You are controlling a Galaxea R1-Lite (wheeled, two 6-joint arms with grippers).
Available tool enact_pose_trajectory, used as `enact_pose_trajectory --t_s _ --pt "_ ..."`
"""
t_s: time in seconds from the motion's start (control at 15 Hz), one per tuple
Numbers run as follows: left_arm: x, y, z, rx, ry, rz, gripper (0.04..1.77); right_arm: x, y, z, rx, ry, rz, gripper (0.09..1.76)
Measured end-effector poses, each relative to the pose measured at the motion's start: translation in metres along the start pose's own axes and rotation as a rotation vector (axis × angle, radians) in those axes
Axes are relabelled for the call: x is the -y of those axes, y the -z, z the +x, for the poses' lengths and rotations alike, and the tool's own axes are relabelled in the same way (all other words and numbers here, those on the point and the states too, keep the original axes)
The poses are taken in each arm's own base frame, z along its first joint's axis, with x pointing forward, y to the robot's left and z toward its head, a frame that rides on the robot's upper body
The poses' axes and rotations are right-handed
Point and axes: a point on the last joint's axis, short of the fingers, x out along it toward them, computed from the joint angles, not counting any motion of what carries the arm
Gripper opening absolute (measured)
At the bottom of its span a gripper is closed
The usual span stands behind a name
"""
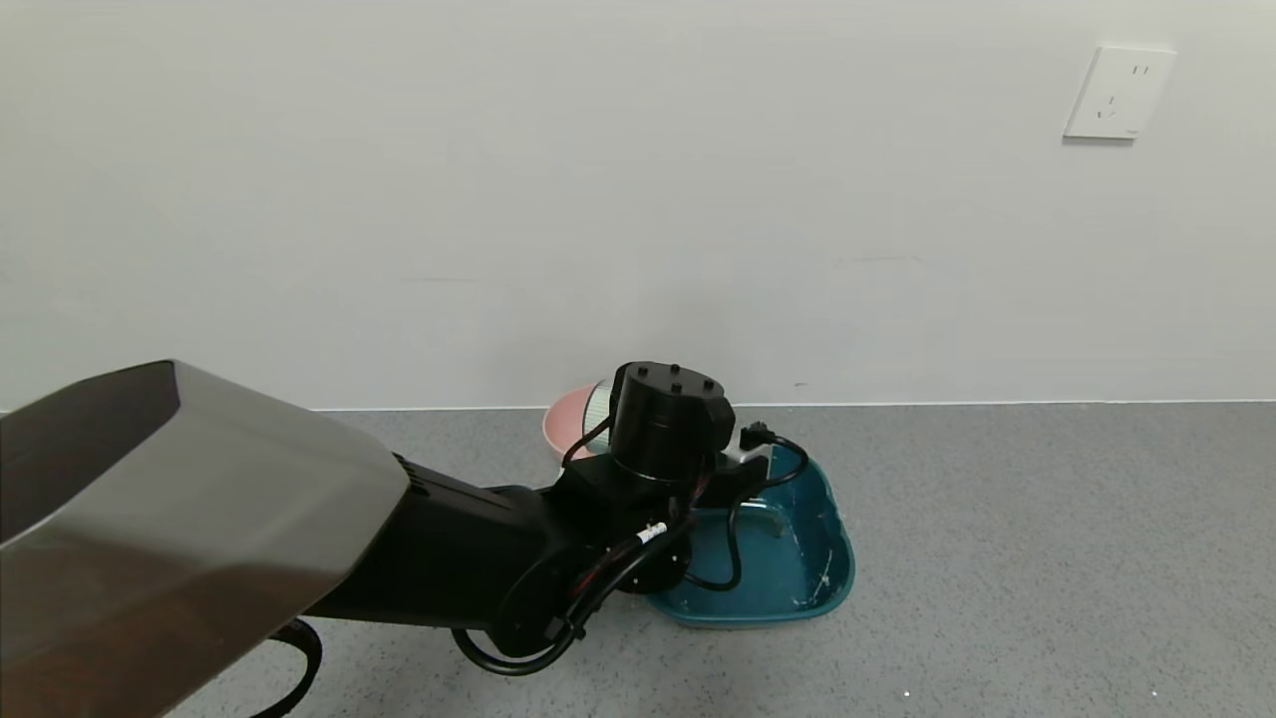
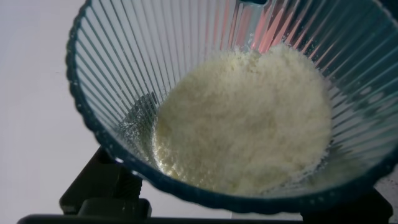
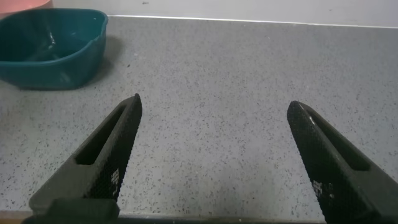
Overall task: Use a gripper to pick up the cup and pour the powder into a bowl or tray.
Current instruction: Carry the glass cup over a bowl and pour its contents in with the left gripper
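Powder (image 2: pixel 249 118) unpoured in cup (image 2: pixel 124 68), clamped by left gripper (image 2: pixel 217 208) above basin (image 1: pixel 807 558); right gripper (image 3: pixel 214 162) wide, idle.

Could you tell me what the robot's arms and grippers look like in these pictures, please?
The left arm has a glossy grey shell that gives way to a black forearm and a black cylindrical wrist with bolt heads on top. Black cables loop around it, one bearing a white tag, and a small white box sits beside it. The right gripper has two black, tapered fingers with slotted faces.

grey floor (image 1: pixel 1047 558) right of the teal basin (image 1: pixel 812 578) lies open; pink bowl (image 1: pixel 566 419) crowds its far-left side.
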Motion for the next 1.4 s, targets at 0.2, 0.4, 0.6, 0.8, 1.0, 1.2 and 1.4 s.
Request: enact_pose_trajectory --t_s 0.2,0.4,0.6,0.8,1.0,1.2,1.4 --pt "-0.003 -0.003 -0.002 0.004 -0.024 0.045 1.31 0.0 0.0 0.0 0.0 0.0 0.0 1.7" --pt "-0.007 -0.006 -0.003 0.011 -0.067 0.095 1.31 0.0 0.0 0.0 0.0 0.0 0.0 1.7" --pt "-0.007 -0.01 -0.003 0.018 -0.095 0.133 1.31 0.0 0.0 0.0 0.0 0.0 0.0 1.7" --pt "-0.002 -0.014 -0.002 0.02 -0.093 0.202 1.31 0.0 0.0 0.0 0.0 0.0 0.0 1.7" --pt "0.0 -0.016 -0.002 0.021 -0.09 0.228 1.31 0.0 0.0 0.0 0.0 0.0 0.0 1.7" --pt "0.003 -0.018 -0.002 0.024 -0.088 0.282 1.31 0.0 0.0 0.0 0.0 0.0 0.0 1.7" --pt "0.005 -0.02 -0.003 0.024 -0.087 0.343 1.31 0.0 0.0 0.0 0.0 0.0 0.0 1.7"
